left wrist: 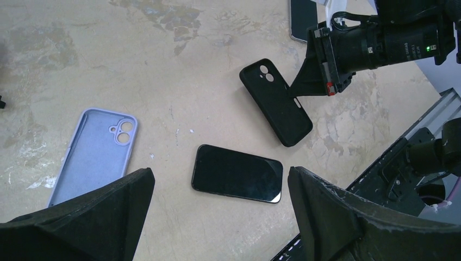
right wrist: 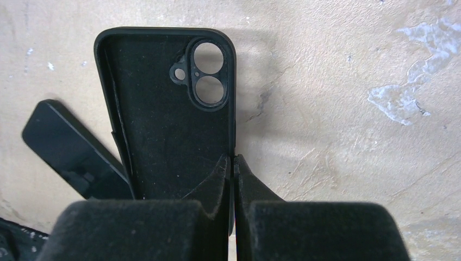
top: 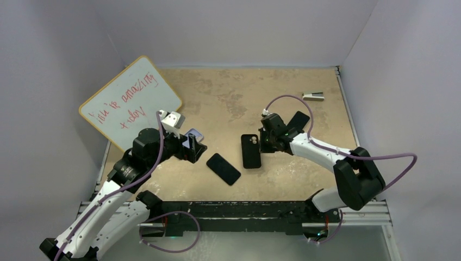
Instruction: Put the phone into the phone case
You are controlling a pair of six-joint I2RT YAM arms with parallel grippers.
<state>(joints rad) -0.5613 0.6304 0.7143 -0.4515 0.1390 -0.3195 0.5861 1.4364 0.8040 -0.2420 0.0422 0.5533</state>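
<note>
The phone [top: 223, 168] [left wrist: 237, 173] is a glossy black slab lying flat, face up, near the table's front middle. The lavender phone case [left wrist: 95, 155] [top: 195, 134] lies open side up to its left, partly hidden under my left arm in the top view. My left gripper [top: 191, 145] [left wrist: 220, 174] hovers open above the table, holding nothing, with the phone showing between its fingers. My right gripper [top: 265, 142] [right wrist: 234, 160] is shut on the side wall of a black case [top: 250, 150] [right wrist: 163, 109] [left wrist: 275, 102], which is held up off the table, right of the phone.
A whiteboard [top: 130, 100] with red writing leans at the back left. Another dark phone [top: 298, 120] [left wrist: 301, 19] lies behind my right arm. A small grey-white object [top: 313, 97] sits at the back right. The arms' base rail [top: 244, 212] runs along the near edge.
</note>
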